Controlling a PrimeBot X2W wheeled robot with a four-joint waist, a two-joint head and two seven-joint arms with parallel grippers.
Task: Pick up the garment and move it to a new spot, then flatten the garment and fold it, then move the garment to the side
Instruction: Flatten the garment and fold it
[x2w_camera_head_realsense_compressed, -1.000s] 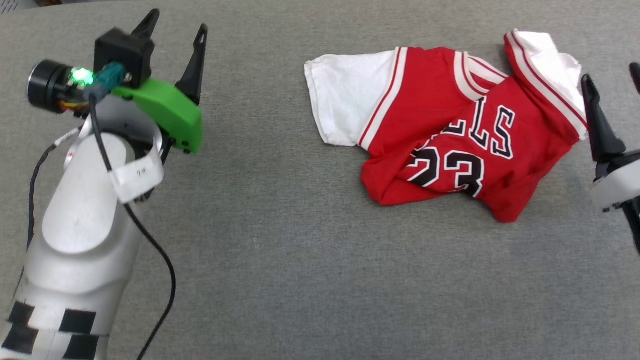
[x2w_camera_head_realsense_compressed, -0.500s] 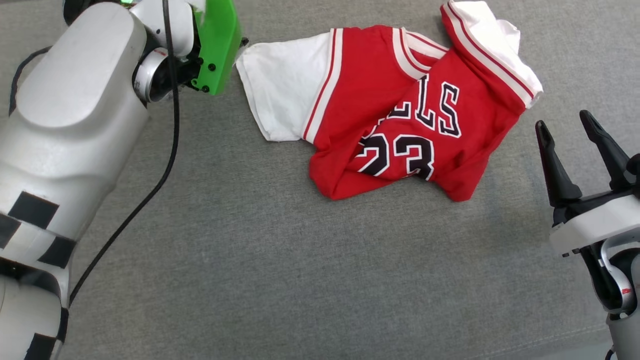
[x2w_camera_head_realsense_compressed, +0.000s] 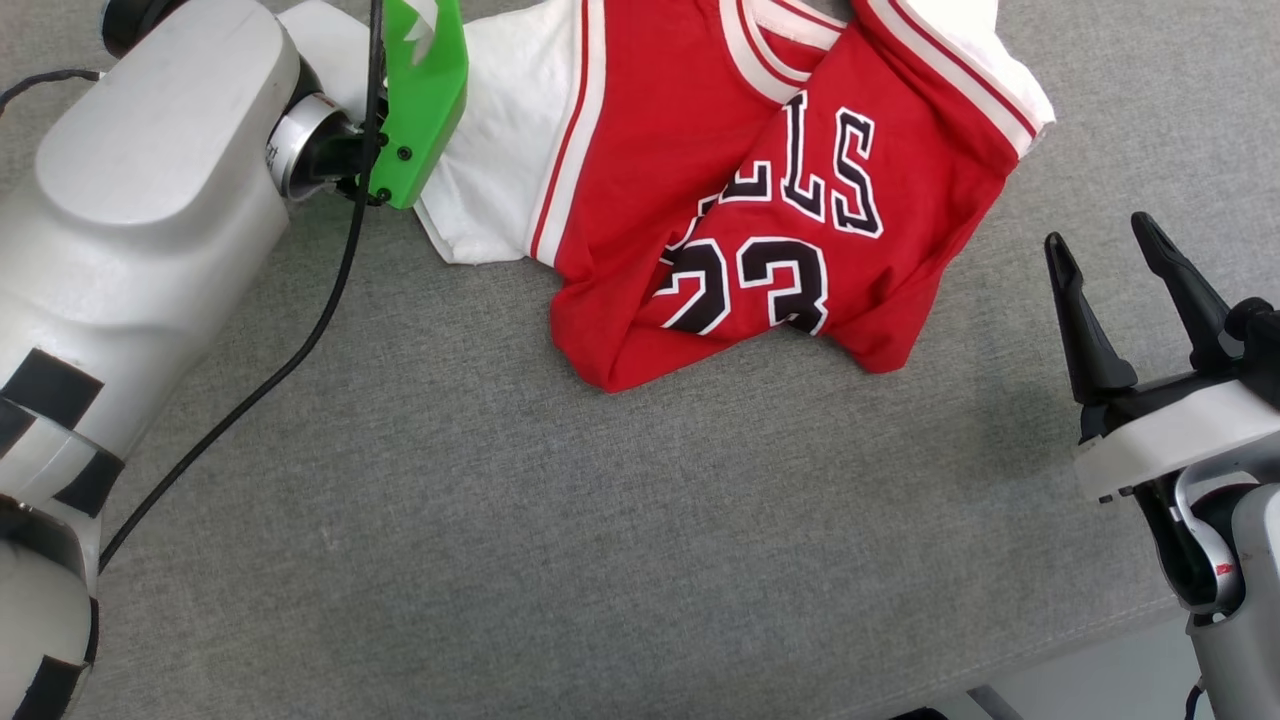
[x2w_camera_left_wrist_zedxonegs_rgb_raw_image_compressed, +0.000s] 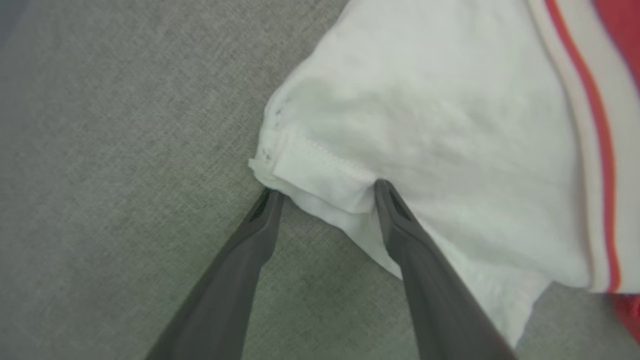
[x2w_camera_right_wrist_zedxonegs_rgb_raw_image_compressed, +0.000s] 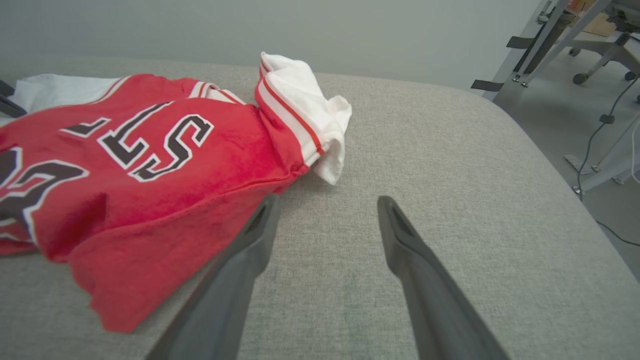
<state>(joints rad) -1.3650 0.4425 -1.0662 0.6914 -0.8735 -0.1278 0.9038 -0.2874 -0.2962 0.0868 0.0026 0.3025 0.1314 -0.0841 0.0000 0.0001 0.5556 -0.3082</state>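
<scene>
Head view: garment (x2w_camera_head_realsense_compressed: 650, 150) crumpled, red body, white sleeves, striped trim, black lettering partly hidden by fold. Left gripper (x2w_camera_left_wrist_zedxonegs_rgb_raw_image_compressed: 327, 189) spread, sleeve hem (x2w_camera_left_wrist_zedxonegs_rgb_raw_image_compressed: 312, 160) straddled; right gripper (x2w_camera_head_realsense_compressed: 1100, 232) spread, nothing held.

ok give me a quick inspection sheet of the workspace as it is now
surface: grey fabric top, rounded at its right edge
job's things: garment lies crumpled, lettering partly folded under; white sleeve spread toward the left arm
clutter: nothing seen
grippers: left gripper jaws open astride the sleeve's hem corner; right gripper jaws open over bare fabric beside the garment, holding nothing
cables: black cable hangs along the left arm; floor cable off to the right
surroundings: grey wall, metal frame legs, chair castor
</scene>
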